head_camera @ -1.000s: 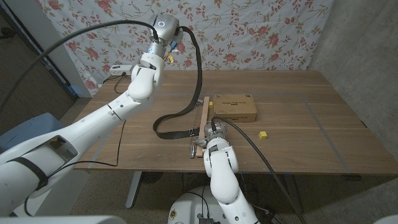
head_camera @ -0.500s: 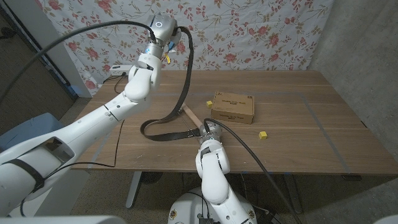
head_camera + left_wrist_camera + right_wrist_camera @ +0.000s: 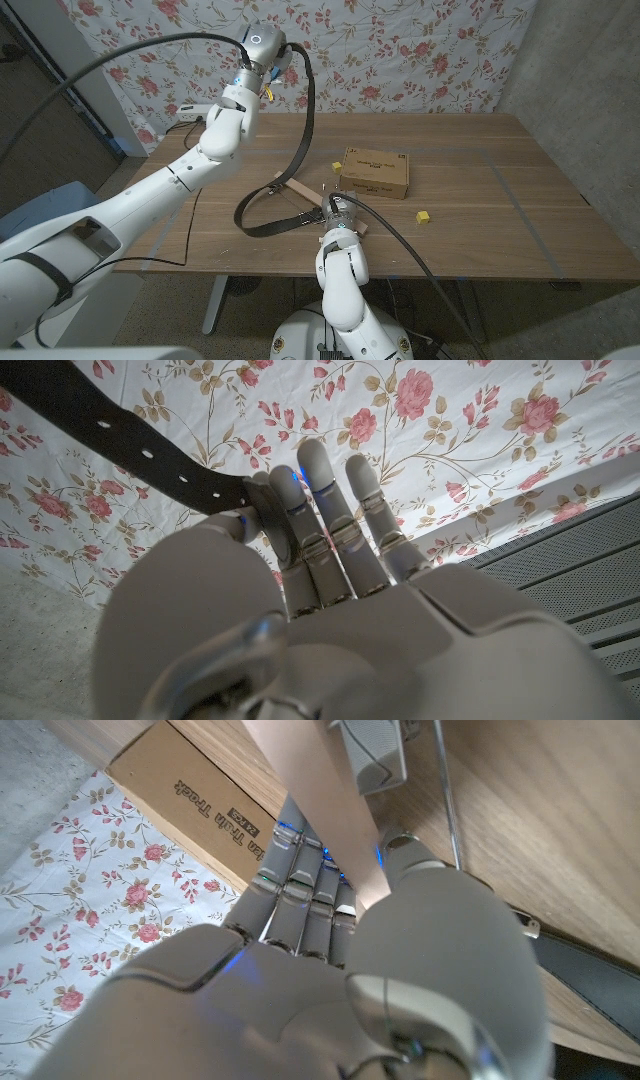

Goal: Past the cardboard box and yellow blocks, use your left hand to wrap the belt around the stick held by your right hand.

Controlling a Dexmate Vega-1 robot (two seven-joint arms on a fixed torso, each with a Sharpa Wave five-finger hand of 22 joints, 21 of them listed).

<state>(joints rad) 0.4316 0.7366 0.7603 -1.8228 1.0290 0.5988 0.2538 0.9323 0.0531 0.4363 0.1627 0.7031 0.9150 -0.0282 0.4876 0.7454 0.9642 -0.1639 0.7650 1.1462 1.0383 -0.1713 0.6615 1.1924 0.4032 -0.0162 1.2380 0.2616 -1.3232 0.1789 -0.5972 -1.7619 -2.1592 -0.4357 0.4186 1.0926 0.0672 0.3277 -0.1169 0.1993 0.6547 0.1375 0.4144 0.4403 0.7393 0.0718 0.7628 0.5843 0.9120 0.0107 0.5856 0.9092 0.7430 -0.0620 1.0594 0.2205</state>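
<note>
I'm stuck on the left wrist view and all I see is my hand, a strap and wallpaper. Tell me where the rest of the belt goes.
Observer: From the left hand, raised high over the table's far side, the belt hangs down and ends in a loop lying on the wooden table.
Operator: Tell me where the stick is.
Observer: The stick lies slanted low over the table, its near end gripped by the right hand near the table's front edge.
Operator: Say whether the belt is on it.
Observer: The belt crosses the stick near its far end; whether it goes fully round I cannot tell.
Operator: Name what's nearby.
Observer: A cardboard box sits just right of the stick.
</note>
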